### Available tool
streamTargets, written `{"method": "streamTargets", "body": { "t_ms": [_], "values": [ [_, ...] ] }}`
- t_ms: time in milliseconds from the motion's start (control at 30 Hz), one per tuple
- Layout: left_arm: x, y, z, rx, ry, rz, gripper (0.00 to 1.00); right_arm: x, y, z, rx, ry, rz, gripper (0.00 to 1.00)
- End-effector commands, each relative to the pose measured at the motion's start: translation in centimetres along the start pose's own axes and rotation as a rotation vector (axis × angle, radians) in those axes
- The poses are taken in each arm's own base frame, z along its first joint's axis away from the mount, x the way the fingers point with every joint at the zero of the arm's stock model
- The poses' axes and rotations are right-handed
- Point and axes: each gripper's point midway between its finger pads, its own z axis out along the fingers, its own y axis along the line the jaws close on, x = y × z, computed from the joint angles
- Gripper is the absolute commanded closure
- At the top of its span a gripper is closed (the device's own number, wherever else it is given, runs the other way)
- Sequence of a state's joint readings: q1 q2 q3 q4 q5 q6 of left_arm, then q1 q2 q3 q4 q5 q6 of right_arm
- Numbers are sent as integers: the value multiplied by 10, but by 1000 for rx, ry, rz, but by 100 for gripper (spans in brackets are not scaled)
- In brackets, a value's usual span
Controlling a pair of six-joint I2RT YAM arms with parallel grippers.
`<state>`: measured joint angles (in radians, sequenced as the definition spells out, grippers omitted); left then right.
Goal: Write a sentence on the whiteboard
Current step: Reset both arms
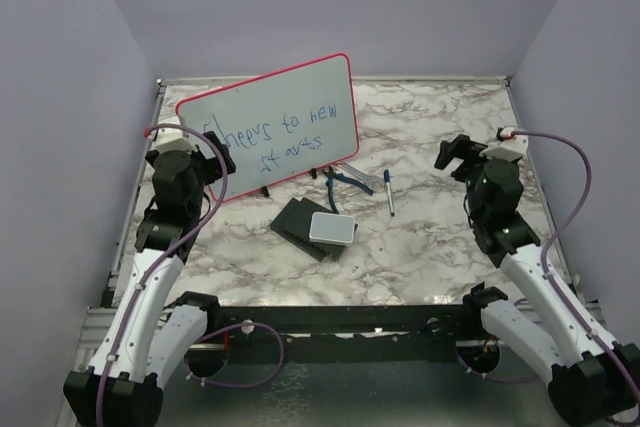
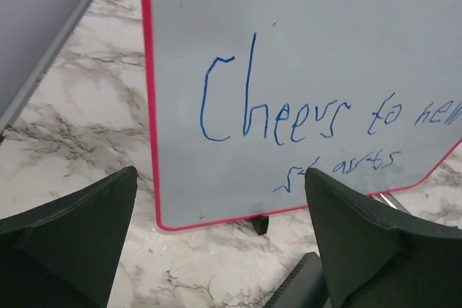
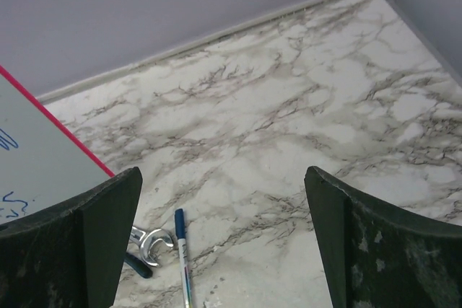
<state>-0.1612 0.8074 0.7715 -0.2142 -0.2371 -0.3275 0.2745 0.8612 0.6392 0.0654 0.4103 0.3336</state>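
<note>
Table: white marble pattern with grey veins, filling the middle of the top view. Rail: thin metal strip along the table's far edge. Walls: plain pale lilac, at the top and both sides of the frame. Pen: slim, blue-capped, lying flat right of centre, seen again at the bottom of the right wrist view. Wrench: silver open-end head, just left of the pen, not touching it. Eraser: small block with a grey-white pad, centre frame, resting on dark flat slabs.
</note>
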Motion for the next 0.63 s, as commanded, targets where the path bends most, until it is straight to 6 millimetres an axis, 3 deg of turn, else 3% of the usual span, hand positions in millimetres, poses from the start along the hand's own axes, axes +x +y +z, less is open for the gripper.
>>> {"method": "streamTargets", "body": {
  "t_ms": [0, 200, 600],
  "values": [
    [-42, 29, -28, -134, -172, 16, 1, -11, -12, -13, -8, -104, -94, 2],
    [-54, 49, -56, -198, -271, 34, 1, -18, -13, -21, -25, -150, -92, 2],
    [-54, 42, -55, -158, -264, 24, 1, -24, -17, -26, -8, -168, -85, 1]
  ]
}}
